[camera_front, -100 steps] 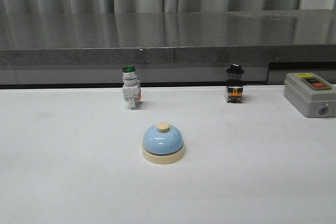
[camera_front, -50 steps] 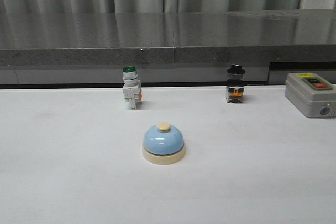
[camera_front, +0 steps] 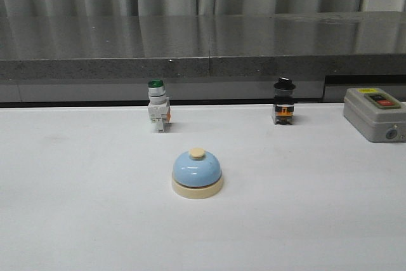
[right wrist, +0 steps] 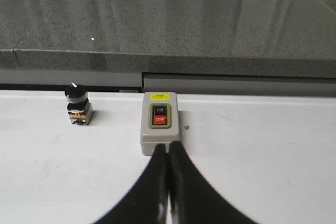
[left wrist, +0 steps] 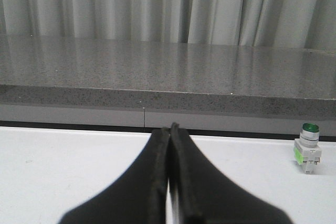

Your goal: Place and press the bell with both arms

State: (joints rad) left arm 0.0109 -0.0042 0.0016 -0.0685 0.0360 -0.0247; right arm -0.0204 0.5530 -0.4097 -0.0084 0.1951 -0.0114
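Note:
The bell [camera_front: 197,172], light-blue dome on a cream base with a cream button on top, stands upright on the white table in the middle of the front view. Neither arm shows in the front view. My left gripper [left wrist: 169,128] is shut and empty, held over the table, and the bell is out of its view. My right gripper [right wrist: 168,148] is shut and empty, its tips high above the table and well short of the grey switch box [right wrist: 159,121]. The bell is out of that view too.
A green-capped white switch [camera_front: 158,107] stands behind the bell to the left and also shows in the left wrist view [left wrist: 307,147]. A black-knobbed switch [camera_front: 283,102] stands back right. The grey box [camera_front: 375,113] with red and black buttons sits at the right edge. A dark stone ledge [camera_front: 203,49] runs along the back.

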